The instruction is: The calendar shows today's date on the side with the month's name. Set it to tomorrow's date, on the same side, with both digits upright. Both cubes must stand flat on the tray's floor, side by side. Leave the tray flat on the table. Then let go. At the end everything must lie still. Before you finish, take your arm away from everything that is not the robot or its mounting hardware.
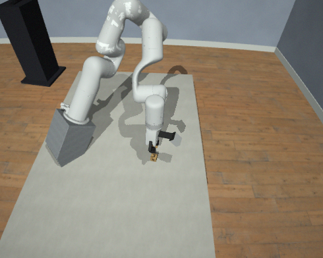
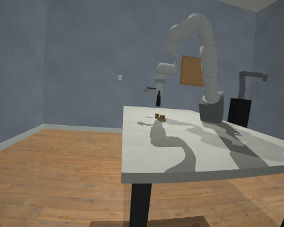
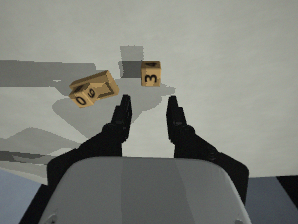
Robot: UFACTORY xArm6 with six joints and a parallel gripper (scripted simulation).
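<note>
The tan tray (image 3: 104, 76) (image 2: 161, 120) lies on the table at left in the wrist view. A wooden cube (image 3: 82, 96) (image 2: 163, 117) showing 0 and 6 is at one end of it; the tray's other end holds no cube. A second cube (image 3: 151, 74) (image 1: 153, 157) (image 2: 157, 115), with a 3 on one face and part of another digit beyond it, sits on the table outside the tray. My gripper (image 3: 149, 104) (image 1: 152, 151) (image 2: 158, 105) is partly open with nothing between its fingers, above the table and cubes. In the top view it hides most of the tray.
The pale table (image 1: 108, 204) (image 2: 138, 156) carries the arm's grey base block (image 1: 70, 141) (image 2: 211, 112). The table's side edge is to the right of the cubes in the top view. Shadows of the arm fall around the tray. A black pedestal (image 1: 30, 43) stands on the floor beyond.
</note>
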